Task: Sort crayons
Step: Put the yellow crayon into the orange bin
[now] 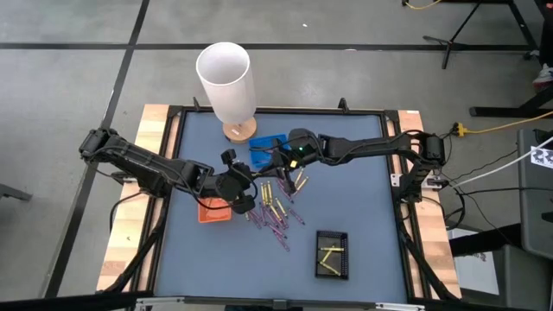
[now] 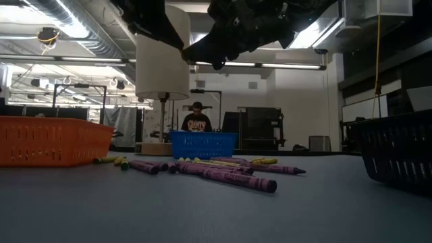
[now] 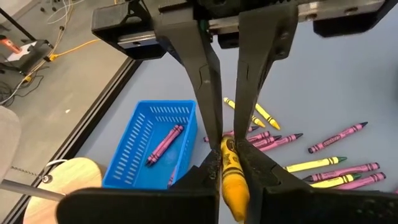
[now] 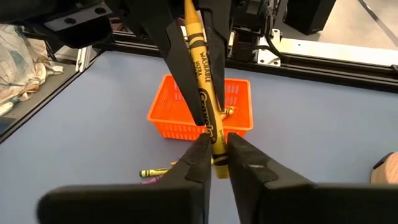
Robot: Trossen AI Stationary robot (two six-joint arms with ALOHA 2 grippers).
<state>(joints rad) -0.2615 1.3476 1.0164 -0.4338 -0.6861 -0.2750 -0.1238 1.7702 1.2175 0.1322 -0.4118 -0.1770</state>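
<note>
Clamped from both ends on one yellow crayon (image 4: 204, 87), in the air just beside the blue tray (image 1: 262, 145) on its side facing the loose crayons (image 1: 276, 212): the left gripper (image 3: 231, 163) gripping the lower end, the right gripper (image 4: 216, 143) pinching the same stick farther along, fingers of each nearly meeting the other's. Between the blue tray and the black frame (image 1: 393, 173) on the right arm's side, a broad stretch of bare grey mat (image 1: 354, 199); on the opposite side, tighter going, with the orange tray (image 4: 168, 118) near the blue one and close to the mat's edge. Right behind the blue tray, at the mat's back edge, a tall white cylinder (image 1: 226, 78) on a round wooden base. Well apart from the blue tray, past the loose scatter, a black tray (image 1: 332, 235) with a few yellow sticks inside. In the high view, hidden under the two wrists: the crayon itself and much of the blue tray. In the low view, cut off at the top: both grippers, dark against the ceiling lights; far behind the blue tray, a person (image 2: 196, 121). Inside the blue tray, a purple crayon (image 3: 163, 143). On the held crayon's yellow wrapper, black lettering and black bands; pointed tip plain to see.
</note>
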